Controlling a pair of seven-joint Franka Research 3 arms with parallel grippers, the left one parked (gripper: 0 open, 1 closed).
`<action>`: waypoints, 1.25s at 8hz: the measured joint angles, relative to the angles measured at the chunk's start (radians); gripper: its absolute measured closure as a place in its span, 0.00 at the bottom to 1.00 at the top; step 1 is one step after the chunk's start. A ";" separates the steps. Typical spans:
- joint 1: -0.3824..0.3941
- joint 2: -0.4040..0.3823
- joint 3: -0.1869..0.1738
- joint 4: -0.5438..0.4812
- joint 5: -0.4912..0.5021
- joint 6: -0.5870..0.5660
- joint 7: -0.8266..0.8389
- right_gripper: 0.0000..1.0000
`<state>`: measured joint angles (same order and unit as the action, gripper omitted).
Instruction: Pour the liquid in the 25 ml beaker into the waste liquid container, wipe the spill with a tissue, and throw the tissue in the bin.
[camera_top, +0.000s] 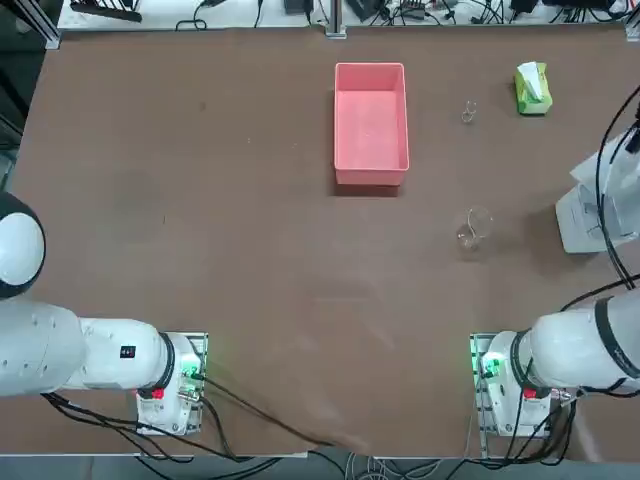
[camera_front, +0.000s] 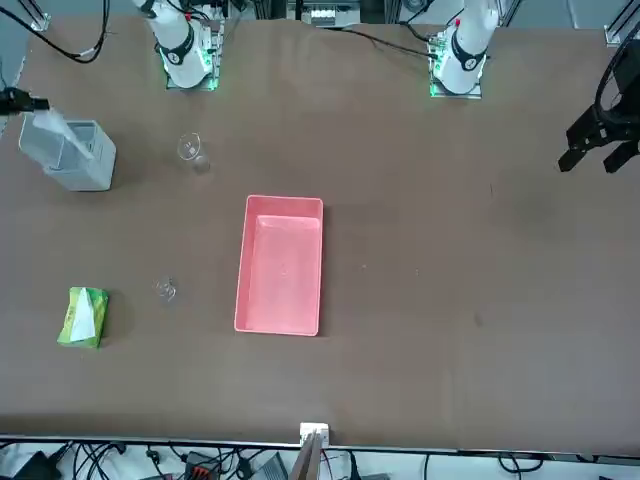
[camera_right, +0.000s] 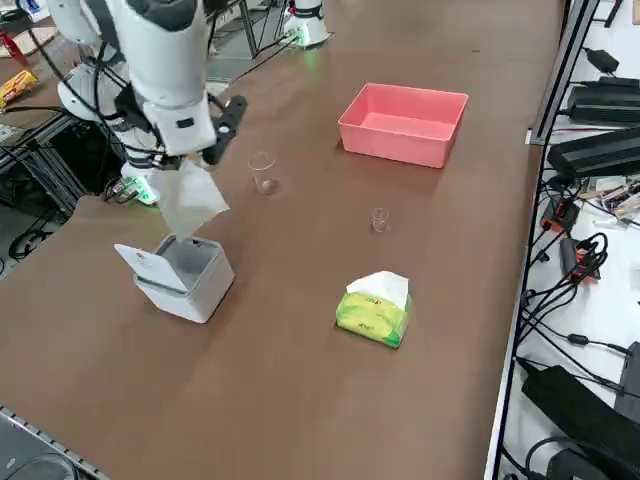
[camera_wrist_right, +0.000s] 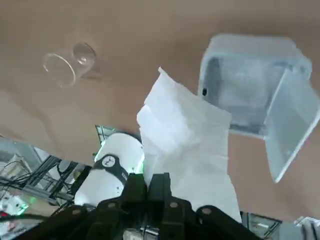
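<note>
The right arm could bump the white bin (camera_right: 202, 292) if it comes in low from the side, tipping it or nudging the raised lid (camera_right: 150, 266) shut. The tissue (camera_wrist_right: 187, 145) is pinched in the right gripper (camera_wrist_right: 147, 182), its fingers closed on one end and the loose sheet hanging down; so limp a sheet could snag on the lid or drape over the rim if let go off-centre. Whether its lower edge is already above the opening, I can't quite say from these angles.

The brown table (camera_right: 330, 420) carries the pink tray (camera_right: 400, 145), well apart from the bin, then the green tissue pack (camera_right: 372, 316), the larger beaker (camera_right: 263, 174), upright, and the 25 ml beaker (camera_right: 380, 220), upright between larger beaker and pack. I see no clear sign of a spill. Beyond the table's edge, a white bench (camera_right: 622, 275) holds tangled cables (camera_right: 570, 295) and black equipment.
</note>
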<state>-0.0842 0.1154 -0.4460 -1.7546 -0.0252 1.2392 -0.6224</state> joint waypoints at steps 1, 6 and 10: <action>-0.026 -0.005 0.000 -0.031 -0.004 0.008 0.000 0.94; -0.096 -0.005 0.000 -0.093 -0.049 0.052 0.000 0.93; -0.134 0.012 0.001 -0.098 -0.050 0.062 0.000 0.90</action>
<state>-0.2185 0.1278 -0.4454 -1.8525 -0.0748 1.3014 -0.6222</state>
